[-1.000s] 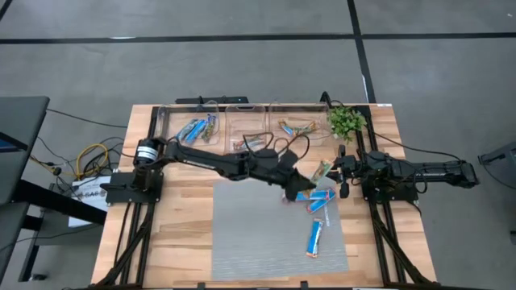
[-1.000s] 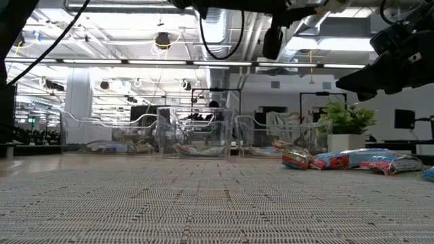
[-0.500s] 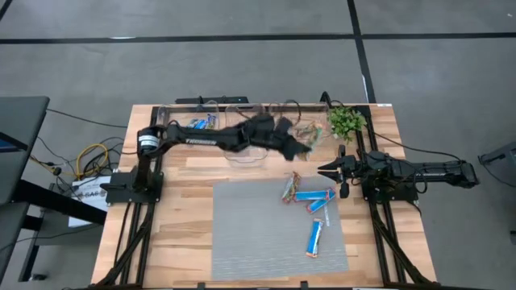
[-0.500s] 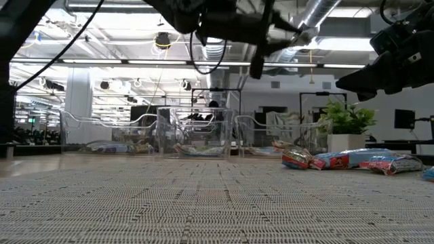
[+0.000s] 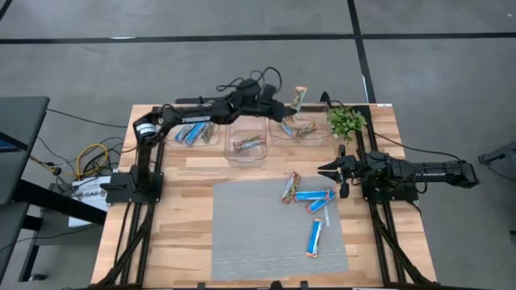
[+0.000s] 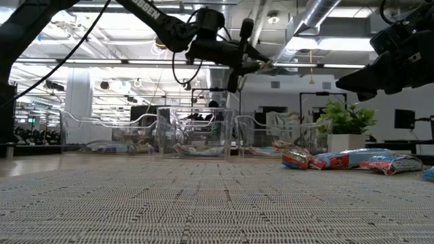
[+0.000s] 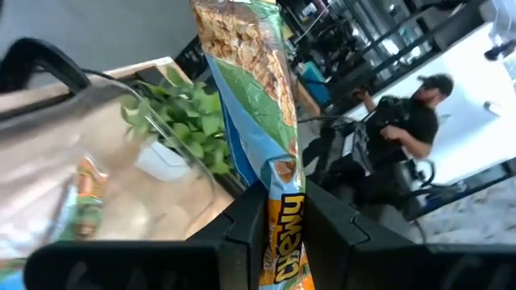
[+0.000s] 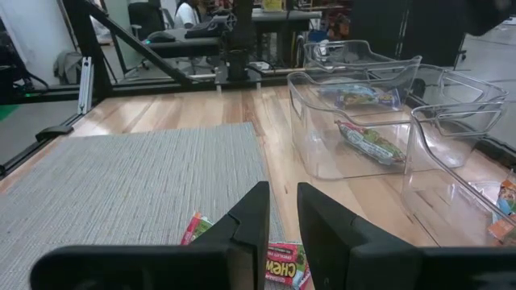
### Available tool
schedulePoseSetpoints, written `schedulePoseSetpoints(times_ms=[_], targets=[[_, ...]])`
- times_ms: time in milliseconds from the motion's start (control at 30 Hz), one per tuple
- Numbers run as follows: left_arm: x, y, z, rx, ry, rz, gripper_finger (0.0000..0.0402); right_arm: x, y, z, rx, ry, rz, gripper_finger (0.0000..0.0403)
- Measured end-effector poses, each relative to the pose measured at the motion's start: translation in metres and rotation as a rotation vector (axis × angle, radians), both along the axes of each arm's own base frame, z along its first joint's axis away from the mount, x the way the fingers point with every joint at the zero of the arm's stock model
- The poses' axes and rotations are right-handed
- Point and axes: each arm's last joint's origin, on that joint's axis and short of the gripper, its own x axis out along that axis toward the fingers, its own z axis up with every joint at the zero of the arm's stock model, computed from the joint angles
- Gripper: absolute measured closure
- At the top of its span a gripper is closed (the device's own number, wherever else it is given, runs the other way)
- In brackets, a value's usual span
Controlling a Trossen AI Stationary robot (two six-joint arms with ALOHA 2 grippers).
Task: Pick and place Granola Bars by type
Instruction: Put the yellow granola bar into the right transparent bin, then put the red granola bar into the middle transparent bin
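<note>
From above, three clear bins (image 5: 246, 137) stand in a row at the far edge of the table. Four bars (image 5: 314, 236) lie on the grey mat (image 5: 250, 234). The left gripper (image 5: 292, 99) hangs above the right bin, clamped on one green bar (image 5: 300, 97). The right gripper (image 5: 326, 171) waits at the right of the mat.

The left wrist view shows both fingers (image 7: 242, 234) pressing this bar.

In the right wrist view, the right fingers (image 8: 254, 221) stand almost together, holding nothing.

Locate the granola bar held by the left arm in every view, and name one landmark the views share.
High view: granola bar above the right-hand bin, near the table's far edge.
Low view: only its tip shows, high up at the left gripper.
Left wrist view: fills the centre, clamped between the jaws.
Right wrist view: not in it.
Shared landmark: the potted plant.
</note>
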Motion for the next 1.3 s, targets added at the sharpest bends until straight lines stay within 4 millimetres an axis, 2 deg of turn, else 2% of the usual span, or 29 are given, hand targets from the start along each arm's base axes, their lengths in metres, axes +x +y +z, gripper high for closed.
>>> schedulePoseSetpoints(times_ms=[200, 500, 700, 800, 1100, 1300], targets=[[-0.006, 0.005, -0.013, 0.103, 0.136, -0.025, 0.0338, 0.000, 0.000, 0.000, 0.000, 0.000, 0.000, 0.0344], [-0.011, -0.002, -0.034, 0.447, 0.389, -0.080, 0.0338, 0.000, 0.000, 0.000, 0.000, 0.000, 0.000, 0.0344], [-0.013, 0.002, -0.036, 0.566, 0.480, 0.002, 0.0336, 0.000, 0.000, 0.000, 0.000, 0.000, 0.000, 0.0344], [-0.013, 0.001, -0.036, 0.574, 0.477, -0.006, 0.0320, 0.000, 0.000, 0.000, 0.000, 0.000, 0.000, 0.0344], [-0.012, 0.001, -0.035, 0.578, 0.468, 0.000, 0.0232, 0.000, 0.000, 0.000, 0.000, 0.000, 0.000, 0.0344], [-0.007, -0.006, -0.033, 0.584, 0.439, -0.006, 0.0217, 0.000, 0.000, 0.000, 0.000, 0.000, 0.000, 0.0344]])
